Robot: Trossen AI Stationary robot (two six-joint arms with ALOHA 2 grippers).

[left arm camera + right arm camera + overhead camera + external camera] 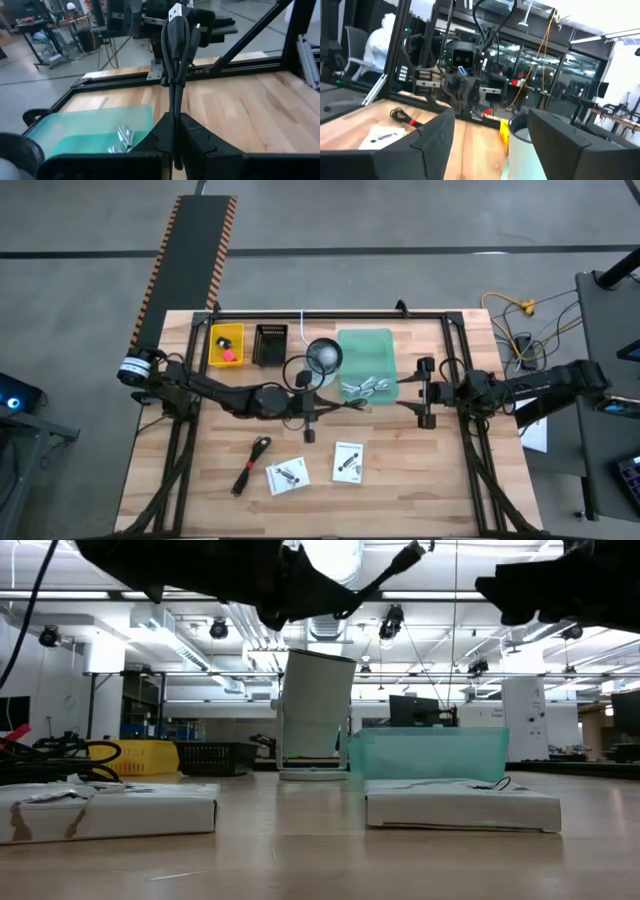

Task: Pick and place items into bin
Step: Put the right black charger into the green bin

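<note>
Spanning wood table [400,480], workshop behind

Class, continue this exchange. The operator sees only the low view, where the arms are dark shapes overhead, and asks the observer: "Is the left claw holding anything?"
Observer: Yes. The left claw is shut on a bundled black cable.
Operator: I see the green bin's wall only. Is anything inside?
Observer: White cables lie in the green bin.
Operator: And the right claw?
Observer: The right claw is open and empty, just to the right of that bin.
</note>
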